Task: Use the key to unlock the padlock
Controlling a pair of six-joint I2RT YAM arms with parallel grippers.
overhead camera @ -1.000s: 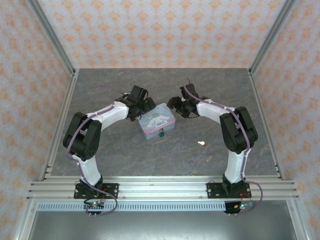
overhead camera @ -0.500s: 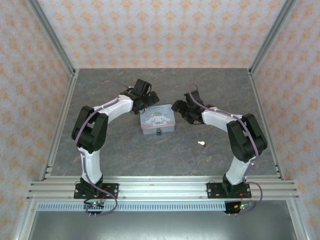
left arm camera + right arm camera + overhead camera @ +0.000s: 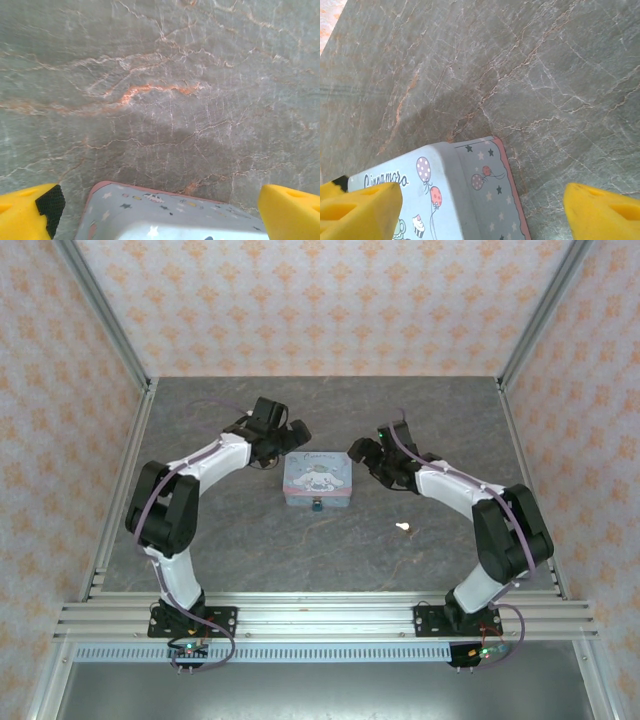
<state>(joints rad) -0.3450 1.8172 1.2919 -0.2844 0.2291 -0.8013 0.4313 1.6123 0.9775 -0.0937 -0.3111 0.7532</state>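
- The key (image 3: pixel 403 528) lies flat on the grey marbled counter (image 3: pixel 250 550). It is the item nearest the arm bases, to the right of the tin and well apart from both sets of fingers.
- The padlock (image 3: pixel 317 506) sits at the middle of the tin's near side. Whether it touches the tin or lies just beside it cannot be told, and its shackle is too small to make out.
- The pastel blue tin (image 3: pixel 317 480) rests lid up at mid-counter, between the two arms.
- The right fingers (image 3: pixel 360 207) are spread wide and hold nothing. They are at the tin's far right corner, one finger over the lid and the other over bare counter. Contact with the lid cannot be told.
- The left fingers (image 3: pixel 25 215) are spread wide and hold nothing. They are at the tin's far left corner, and the tin's edge shows between them in the left wrist view.
- Beyond the tin, the counter runs to the patterned back wall (image 3: pixel 320 300).
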